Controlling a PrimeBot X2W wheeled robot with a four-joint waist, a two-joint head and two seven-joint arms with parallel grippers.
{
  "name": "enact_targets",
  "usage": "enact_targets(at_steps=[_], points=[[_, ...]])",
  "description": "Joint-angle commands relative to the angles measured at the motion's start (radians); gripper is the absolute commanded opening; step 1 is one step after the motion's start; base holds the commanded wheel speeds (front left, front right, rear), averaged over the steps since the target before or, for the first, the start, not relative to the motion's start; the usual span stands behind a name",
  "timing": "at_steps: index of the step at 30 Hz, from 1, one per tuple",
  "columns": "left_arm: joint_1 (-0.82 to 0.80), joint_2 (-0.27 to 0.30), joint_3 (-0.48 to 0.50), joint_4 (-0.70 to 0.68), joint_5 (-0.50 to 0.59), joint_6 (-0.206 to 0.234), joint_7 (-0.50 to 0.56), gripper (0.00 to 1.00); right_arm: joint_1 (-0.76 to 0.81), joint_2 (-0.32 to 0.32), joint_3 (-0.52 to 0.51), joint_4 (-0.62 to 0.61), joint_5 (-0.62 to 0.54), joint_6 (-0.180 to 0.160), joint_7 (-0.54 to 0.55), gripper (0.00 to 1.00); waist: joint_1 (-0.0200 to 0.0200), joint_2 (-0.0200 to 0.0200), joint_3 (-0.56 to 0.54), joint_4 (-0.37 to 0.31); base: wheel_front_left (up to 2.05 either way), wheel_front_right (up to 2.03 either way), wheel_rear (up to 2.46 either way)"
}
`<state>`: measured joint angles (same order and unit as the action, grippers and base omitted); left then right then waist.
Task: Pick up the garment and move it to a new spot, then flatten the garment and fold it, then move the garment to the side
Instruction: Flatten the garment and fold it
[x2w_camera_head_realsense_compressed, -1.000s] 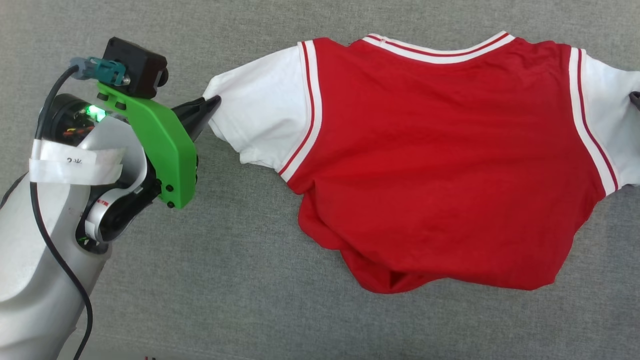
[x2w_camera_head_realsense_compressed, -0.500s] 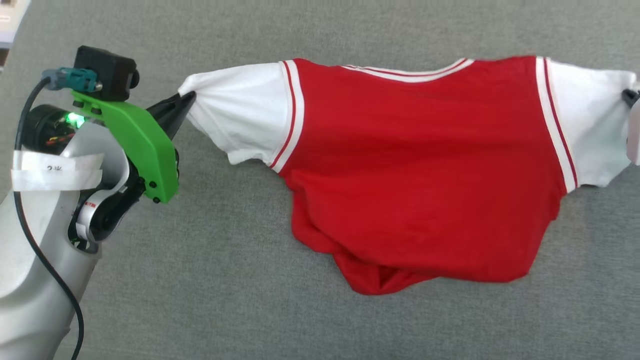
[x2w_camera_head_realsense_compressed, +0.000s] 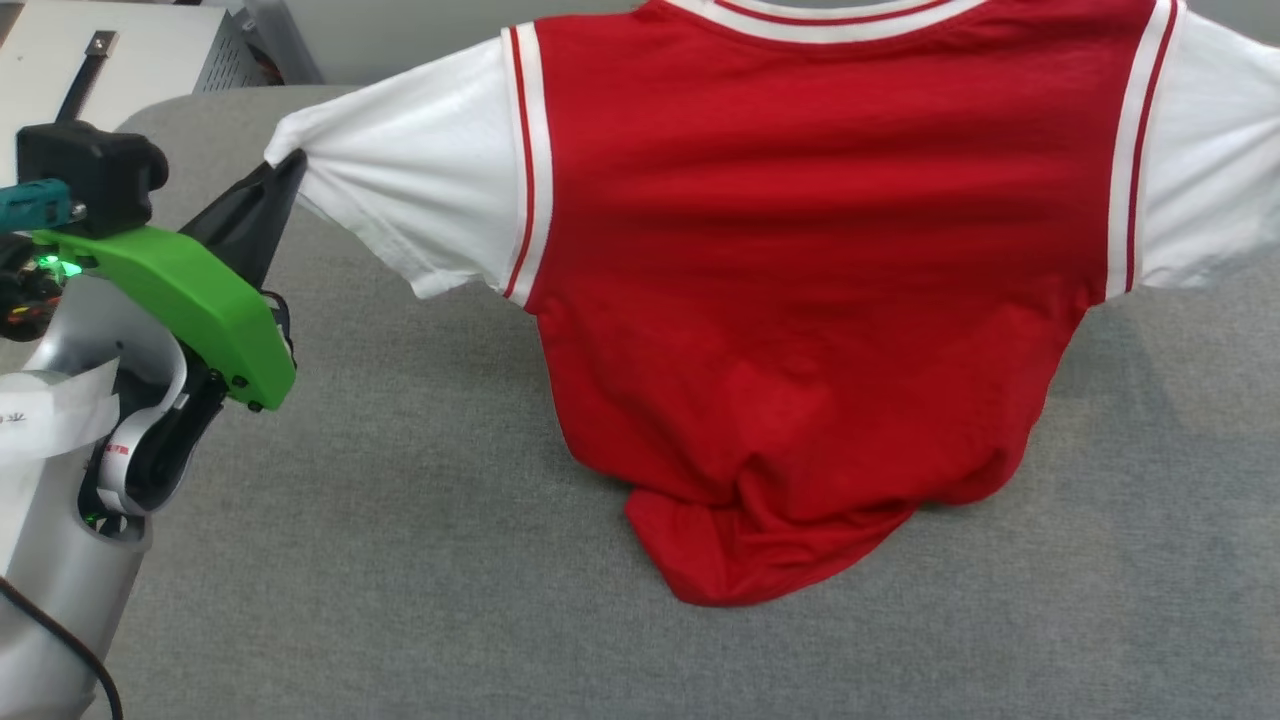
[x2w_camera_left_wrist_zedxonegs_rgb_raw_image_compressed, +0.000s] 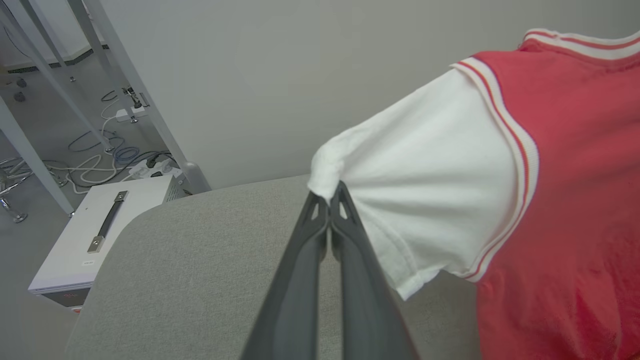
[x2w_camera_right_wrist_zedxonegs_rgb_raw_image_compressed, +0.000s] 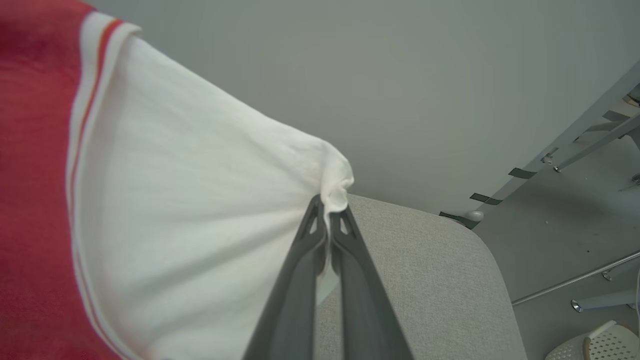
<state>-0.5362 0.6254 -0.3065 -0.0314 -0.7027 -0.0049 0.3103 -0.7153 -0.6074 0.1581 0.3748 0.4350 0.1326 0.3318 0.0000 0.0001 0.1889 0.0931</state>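
Over the grey padded table (x2w_camera_head_realsense_compressed: 400, 560), holding the garment (x2w_camera_head_realsense_compressed: 800, 300) lifted and spread wide, plain red side toward the head camera, striped collar at the far top, lower hem bunched and seemingly resting on the cloth near the middle.

Clamped fully closed with the left gripper (x2w_camera_left_wrist_zedxonegs_rgb_raw_image_compressed: 330, 197) on the tip of the left white sleeve. Clamped closed likewise with the right gripper (x2w_camera_right_wrist_zedxonegs_rgb_raw_image_compressed: 329, 210) on the tip of the right sleeve, a small nub of fabric pinched in each.

Likely light, limp and a little stretchy, so expect sag between the two grips and a swinging hem. Thin pinches, so liable to slip under a sharp tug. Best kept under even tension from both sleeve ends for the lay-down. For folding, better taken at shoulders and hem corners.

Off the far left corner, a white case (x2w_camera_left_wrist_zedxonegs_rgb_raw_image_compressed: 100, 235) with a dark handle, loose cables (x2w_camera_left_wrist_zedxonegs_rgb_raw_image_compressed: 100, 155) on the floor and frame legs (x2w_camera_left_wrist_zedxonegs_rgb_raw_image_compressed: 147, 95). Off the right, more frame rails (x2w_camera_right_wrist_zedxonegs_rgb_raw_image_compressed: 565, 145). All of it beyond the table, so judged no obstacle; only the trailing hem to mind, apt to tuck under.
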Motion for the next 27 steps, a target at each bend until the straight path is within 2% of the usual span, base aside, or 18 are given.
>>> enact_targets(at_steps=[1,11,19,23,27], points=[[0.022,0.018,0.023,-0.011,0.016,0.018,-0.022,0.0,0.017,-0.011,-0.014,-0.017,0.005,-0.002,-0.015,0.0,0.0,-0.0001,-0.066,-0.025,0.0,0.0,0.0],[0.112,0.054,0.112,-0.141,0.018,0.074,-0.108,0.0,0.087,-0.002,-0.081,-0.192,0.016,-0.002,-0.016,0.0,0.0,-0.0001,-0.146,-0.044,0.0,0.0,0.0],[0.116,0.083,0.205,-0.251,0.009,0.107,-0.159,0.0,0.093,0.023,-0.155,-0.332,-0.003,-0.002,0.009,0.0,0.0,-0.0001,-0.149,-0.052,0.0,0.0,0.0],[0.06,0.095,0.229,-0.265,0.007,0.102,-0.173,0.0,0.045,0.037,-0.178,-0.353,-0.016,-0.002,0.025,0.0,0.0,-0.0001,-0.119,-0.055,0.0,0.0,0.0],[-0.04,0.101,0.217,-0.217,0.006,0.082,-0.162,0.0,-0.041,0.051,-0.185,-0.328,-0.033,-0.002,0.018,0.0,0.0,-0.0001,-0.076,-0.057,0.0,0.0,0.0]])
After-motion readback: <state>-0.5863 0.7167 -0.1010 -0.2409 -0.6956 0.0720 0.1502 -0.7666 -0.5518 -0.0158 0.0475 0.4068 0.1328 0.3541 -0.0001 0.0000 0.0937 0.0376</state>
